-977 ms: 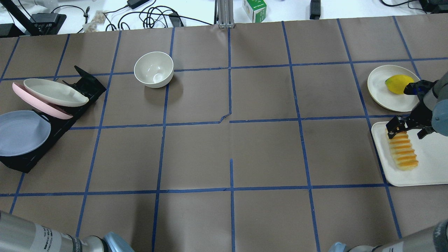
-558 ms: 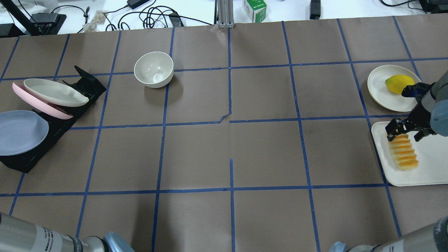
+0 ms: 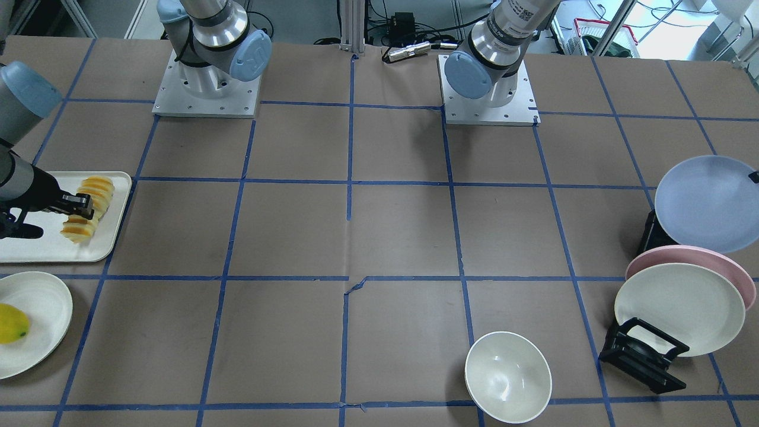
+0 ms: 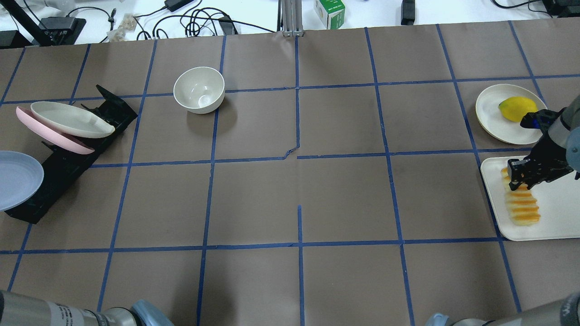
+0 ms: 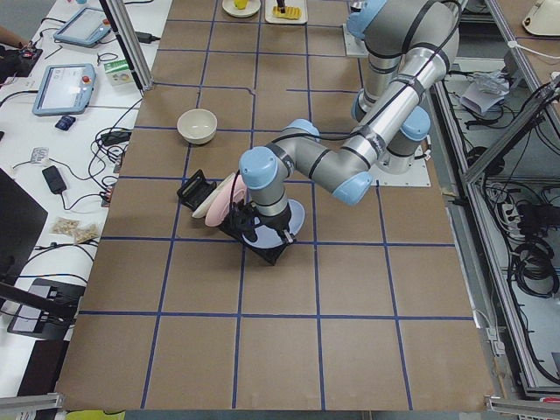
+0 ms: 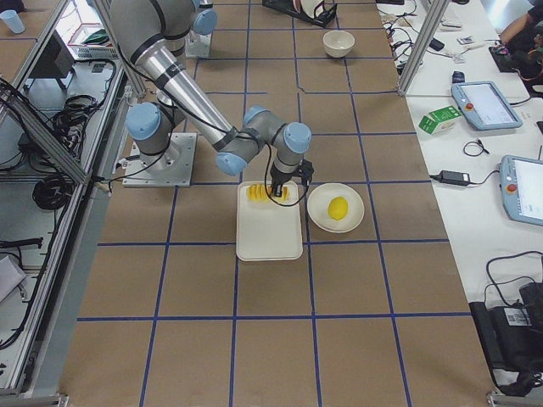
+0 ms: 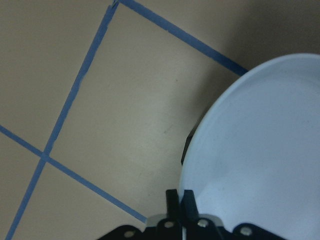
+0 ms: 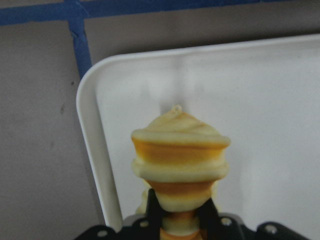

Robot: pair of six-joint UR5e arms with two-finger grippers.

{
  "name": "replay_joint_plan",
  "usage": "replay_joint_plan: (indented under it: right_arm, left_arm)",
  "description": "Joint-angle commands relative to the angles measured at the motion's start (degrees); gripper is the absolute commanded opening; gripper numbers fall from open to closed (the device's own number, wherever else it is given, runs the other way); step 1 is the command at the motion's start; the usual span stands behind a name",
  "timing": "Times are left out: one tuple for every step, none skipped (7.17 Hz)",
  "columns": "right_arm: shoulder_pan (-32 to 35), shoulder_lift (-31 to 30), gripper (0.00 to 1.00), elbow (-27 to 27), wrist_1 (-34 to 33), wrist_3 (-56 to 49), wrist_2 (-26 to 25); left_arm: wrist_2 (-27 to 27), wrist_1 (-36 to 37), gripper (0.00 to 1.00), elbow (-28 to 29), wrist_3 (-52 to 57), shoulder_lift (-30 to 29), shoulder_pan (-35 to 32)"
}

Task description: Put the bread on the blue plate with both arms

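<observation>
At the table's right edge, the right gripper point(image 4: 522, 177) pinches one end of the bread point(image 4: 524, 206) on a white tray point(image 4: 558, 219) (a lemon point(image 4: 515, 108) sits nearby). Far left, the left gripper point(image 7: 179, 201) clamps the blue plate point(image 4: 16, 179) by its rim beside the rack point(image 4: 68, 165).

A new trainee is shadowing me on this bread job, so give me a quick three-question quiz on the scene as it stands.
1. True or false: the right gripper hangs open, clear of the bread.
2. Which gripper pinches the rim of the blue plate?
3. What sits on the cream plate beside the white tray? A) a yellow fruit B) a banana C) a cup
Key: 1 false, it is shut on the bread. 2 the left gripper. 3 A.
</observation>
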Motion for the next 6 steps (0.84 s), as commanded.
replay_joint_plan:
  right_arm:
    - [0.5, -4.5, 0.0, -1.3, 4.6, -0.3, 0.3]
    - [1.2, -5.0, 0.0, -4.7, 8.7, -0.4, 0.5]
    - [3.7, -4.7, 0.0, -9.3, 12.7, -0.1, 0.9]
    - [5.8, -4.5, 0.0, -11.6, 15.3, 0.1, 1.0]
    - [8.2, -4.9, 0.0, -12.3, 15.5, 0.8, 0.8]
    - [10.5, -5.2, 0.0, -12.4, 15.5, 4.0, 0.9]
  left_arm:
    - [-0.5, -10.3, 0.0, -1.7, -3.8, 6.8, -2.0]
    - [-3.2, -15.3, 0.0, -3.0, -9.0, 9.7, -5.1]
    - [-6.2, -19.8, 0.0, -4.8, -14.6, 11.9, -9.2]
    - [-9.9, -21.0, 0.0, -7.4, -20.8, 13.2, -14.0]
    - [-14.4, -20.9, 0.0, -9.6, -22.9, 13.4, -20.3]
    - [-18.2, -19.3, 0.0, -11.0, -23.4, 12.3, -27.2]
